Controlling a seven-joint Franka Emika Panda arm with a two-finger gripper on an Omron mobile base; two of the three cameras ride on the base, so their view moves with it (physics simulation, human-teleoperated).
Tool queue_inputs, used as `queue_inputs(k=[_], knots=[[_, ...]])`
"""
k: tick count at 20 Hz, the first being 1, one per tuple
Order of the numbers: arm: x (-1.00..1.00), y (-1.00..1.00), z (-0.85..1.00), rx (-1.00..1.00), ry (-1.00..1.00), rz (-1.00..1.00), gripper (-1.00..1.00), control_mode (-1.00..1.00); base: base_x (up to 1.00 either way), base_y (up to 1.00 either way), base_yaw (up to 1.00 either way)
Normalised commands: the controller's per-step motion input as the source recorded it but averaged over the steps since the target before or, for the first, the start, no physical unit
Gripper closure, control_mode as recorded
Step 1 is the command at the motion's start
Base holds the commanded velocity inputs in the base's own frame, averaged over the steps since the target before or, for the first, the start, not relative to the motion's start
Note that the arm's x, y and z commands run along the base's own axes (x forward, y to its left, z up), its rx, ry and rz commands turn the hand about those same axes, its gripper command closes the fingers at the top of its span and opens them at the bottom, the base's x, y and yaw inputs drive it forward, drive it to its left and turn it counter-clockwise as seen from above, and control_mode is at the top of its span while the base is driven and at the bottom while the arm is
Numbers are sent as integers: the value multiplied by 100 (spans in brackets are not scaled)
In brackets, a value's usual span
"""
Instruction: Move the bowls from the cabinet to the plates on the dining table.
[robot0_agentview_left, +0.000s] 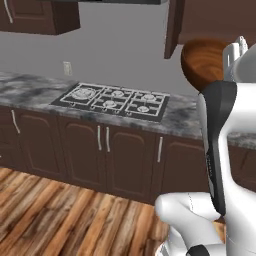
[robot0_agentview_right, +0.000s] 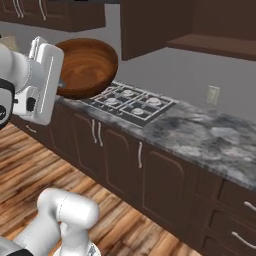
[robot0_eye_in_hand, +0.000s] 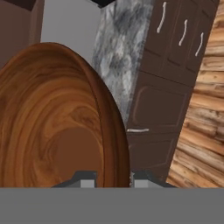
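Note:
A glossy reddish-brown wooden bowl (robot0_eye_in_hand: 57, 122) is held tilted in the air, my gripper (robot0_eye_in_hand: 113, 180) shut on its rim with one finger inside and one outside. From the right base view the bowl (robot0_agentview_right: 85, 65) hangs left of the hob, beside the white hand and gripper (robot0_agentview_right: 61, 86). In the left base view the bowl (robot0_agentview_left: 202, 62) sits just under the dark brown wall cabinet (robot0_agentview_left: 215, 20), whose door (robot0_agentview_left: 172, 25) stands open. The cabinet's inner shelf (robot0_agentview_right: 215, 46) is bare. The plates and the dining table are out of view.
A grey marbled counter (robot0_agentview_left: 30, 92) with a gas hob (robot0_agentview_left: 115, 100) runs below the bowl, over low brown cupboards (robot0_agentview_left: 105, 150). More wall cabinets (robot0_agentview_left: 40, 17) hang at the upper left. Wooden floor (robot0_agentview_left: 65, 220) lies in front. An outlet (robot0_agentview_right: 213, 95) is on the wall.

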Motion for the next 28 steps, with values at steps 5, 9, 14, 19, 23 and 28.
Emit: queue_inputs(k=[5, 9, 14, 19, 23, 28], knots=[[0, 0, 0, 0, 0, 0, 100, 100, 0, 0, 25], [0, 0, 0, 0, 0, 0, 100, 100, 0, 0, 25], [0, 0, 0, 0, 0, 0, 100, 100, 0, 0, 25], [0, 0, 0, 0, 0, 0, 100, 100, 0, 0, 25], [0, 0, 0, 0, 0, 0, 100, 100, 0, 0, 25], [0, 0, 0, 0, 0, 0, 100, 100, 0, 0, 25]])
